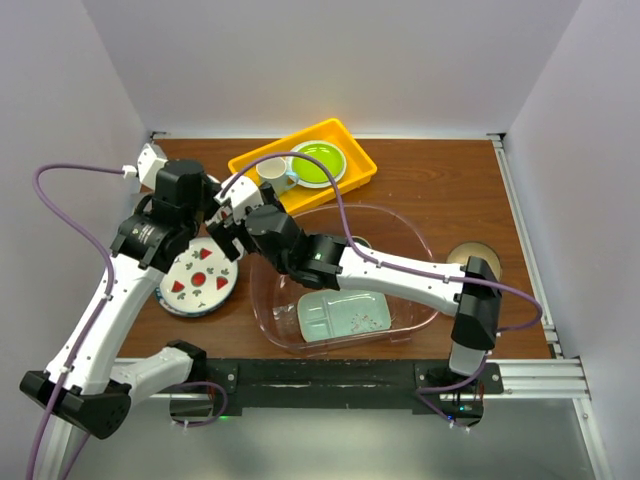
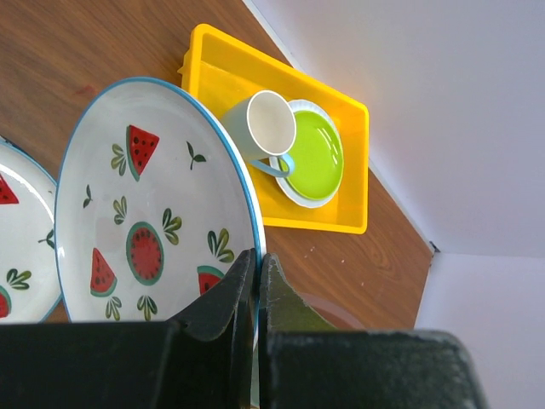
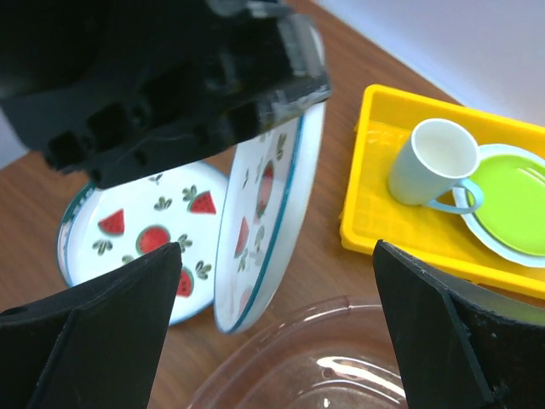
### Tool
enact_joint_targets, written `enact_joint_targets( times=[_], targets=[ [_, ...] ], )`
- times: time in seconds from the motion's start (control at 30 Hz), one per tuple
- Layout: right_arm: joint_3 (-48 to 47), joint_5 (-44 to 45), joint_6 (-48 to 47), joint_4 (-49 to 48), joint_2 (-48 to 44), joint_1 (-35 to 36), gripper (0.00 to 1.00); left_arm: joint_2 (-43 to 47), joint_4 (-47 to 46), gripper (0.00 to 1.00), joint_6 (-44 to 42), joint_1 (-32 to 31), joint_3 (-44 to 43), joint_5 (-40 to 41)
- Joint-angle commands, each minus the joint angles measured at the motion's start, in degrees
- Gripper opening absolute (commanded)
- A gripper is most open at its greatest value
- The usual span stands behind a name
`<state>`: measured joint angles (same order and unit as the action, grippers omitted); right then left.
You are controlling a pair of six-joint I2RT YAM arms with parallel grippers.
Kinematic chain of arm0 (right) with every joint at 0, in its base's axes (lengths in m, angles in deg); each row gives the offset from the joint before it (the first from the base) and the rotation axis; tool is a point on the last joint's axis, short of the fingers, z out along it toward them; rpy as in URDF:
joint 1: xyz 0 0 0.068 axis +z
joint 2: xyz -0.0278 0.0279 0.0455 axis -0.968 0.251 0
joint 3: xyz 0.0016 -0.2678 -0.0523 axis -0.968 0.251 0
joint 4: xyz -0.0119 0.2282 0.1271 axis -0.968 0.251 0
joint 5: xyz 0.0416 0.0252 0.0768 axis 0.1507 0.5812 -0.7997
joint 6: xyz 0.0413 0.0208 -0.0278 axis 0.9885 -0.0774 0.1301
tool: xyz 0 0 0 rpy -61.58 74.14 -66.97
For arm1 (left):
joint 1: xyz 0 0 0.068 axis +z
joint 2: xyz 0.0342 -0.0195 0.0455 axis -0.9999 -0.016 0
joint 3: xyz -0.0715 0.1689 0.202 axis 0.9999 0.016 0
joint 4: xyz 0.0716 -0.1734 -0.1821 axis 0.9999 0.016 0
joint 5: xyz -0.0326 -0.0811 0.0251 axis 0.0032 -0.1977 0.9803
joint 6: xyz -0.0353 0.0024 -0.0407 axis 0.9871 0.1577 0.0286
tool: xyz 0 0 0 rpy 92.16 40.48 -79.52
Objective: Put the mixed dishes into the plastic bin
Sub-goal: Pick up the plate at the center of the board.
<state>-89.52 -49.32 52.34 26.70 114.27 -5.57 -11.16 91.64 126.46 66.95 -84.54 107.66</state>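
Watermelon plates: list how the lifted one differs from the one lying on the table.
Pose: the lifted plate stands nearly on edge; the flat plate lies face up on the table.
Hold: the left fingers pinch the lifted plate's rim; nothing touches the flat plate.
Place: the lifted plate hangs nearer the plastic bin than the flat plate.
Shared: white faces with watermelon slices and green leaves, blue-green rims.

Yellow rectangular tray (image 1: 358, 150) was set at the far side of the wooden tabletop (image 1: 440, 190), white mug (image 1: 272, 172) and white-rimmed lime-green plate (image 1: 318, 162) were held in it side by side, round tan disc (image 1: 472, 257) was seen near the right edge.
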Motion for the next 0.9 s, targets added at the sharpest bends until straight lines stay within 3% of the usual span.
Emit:
enact_joint_targets(
  times=[0.0,0.2,0.37,0.4,0.47,0.5,0.67,0.7,0.77,0.8,0.87],
  targets=[
    [2.0,8.0,0.4,-9.8,0.7,0.6,0.98,2.9,-4.8,0.0,5.2,0.4,-3.0,2.6],
    [4.8,8.5,-1.6,-13.8,1.8,0.9,0.84,3.8,-4.1,0.0,8.2,0.4,-3.1,2.1],
    [4.5,7.8,-3.5,-14.8,2.7,1.0,0.5,4.4,-3.7,0.0,10.1,0.4,-3.2,1.9],
    [4.2,7.7,-3.6,-14.8,2.8,1.0,0.31,4.7,-3.6,0.0,10.4,0.4,-3.3,1.7],
    [3.8,7.6,-3.6,-14.5,2.8,1.0,0.06,4.8,-3.5,0.0,10.8,0.4,-3.3,1.5],
    [3.3,8.0,-3.5,-14.2,2.7,1.1,0.0,4.9,-3.4,0.0,11.0,0.5,-3.2,1.2],
    [1.4,7.9,-3.7,-12.4,1.1,0.9,0.0,5.4,-4.0,0.0,10.5,0.4,-2.6,-0.1],
    [0.5,7.3,-3.2,-11.7,0.1,0.8,0.0,5.6,-4.5,0.03,9.6,0.5,-2.5,-0.5],
    [-1.1,3.1,-2.5,-7.8,-0.8,-0.4,0.0,5.8,-5.9,0.22,6.6,0.4,-2.7,-1.5],
    [-2.9,1.0,0.9,-6.5,-1.9,-1.1,0.0,5.8,-6.3,0.44,5.2,0.4,-2.9,-1.9],
    [-4.8,-4.6,3.6,-1.1,-3.0,-4.2,0.0,6.3,-8.6,0.65,-0.1,0.4,-3.6,-3.6]
  ],
)
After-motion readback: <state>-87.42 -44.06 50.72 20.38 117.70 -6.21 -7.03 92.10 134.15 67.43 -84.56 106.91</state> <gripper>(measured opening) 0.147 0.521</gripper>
